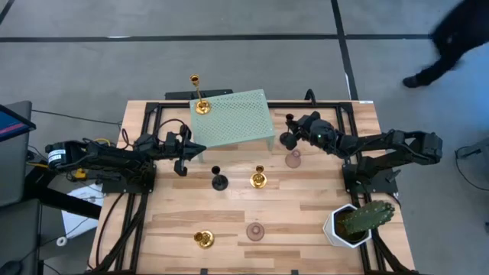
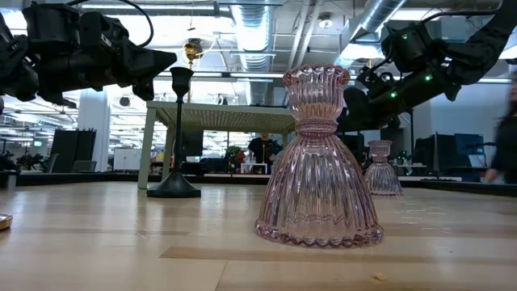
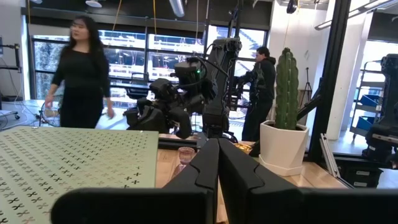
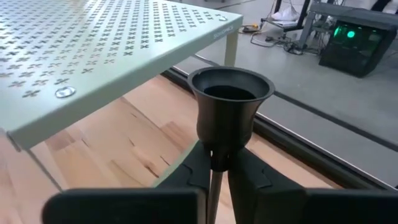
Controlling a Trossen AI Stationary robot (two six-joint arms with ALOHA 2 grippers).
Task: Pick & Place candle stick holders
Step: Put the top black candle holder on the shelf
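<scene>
My right gripper (image 1: 289, 138) is shut on a matte black candle stick holder (image 4: 229, 99) beside the right end of the green perforated shelf (image 1: 241, 118). My left gripper (image 1: 200, 150) is shut and empty at the shelf's near left corner. A tall gold holder (image 1: 200, 97) stands by its base on the shelf's far left corner. On the table stand a black holder (image 1: 219, 180), a gold one (image 1: 258, 179), a low gold one (image 1: 202, 239) and two pink glass ones (image 1: 255, 231) (image 1: 293, 159). My right gripper pinches the black holder's thin stem (image 4: 217, 158) just below its cup, between the two fingers. The fingers come roughly level from the table's right side. The holder stands upright with the cup's mouth up; its base is hidden below the fingers.
A white-potted green cactus (image 1: 357, 222) stands at the near right corner. The shelf's legs (image 2: 146, 145) stand on the far half of the table. People move in the room beyond the table. Bare wood lies between the holders at the table's middle.
</scene>
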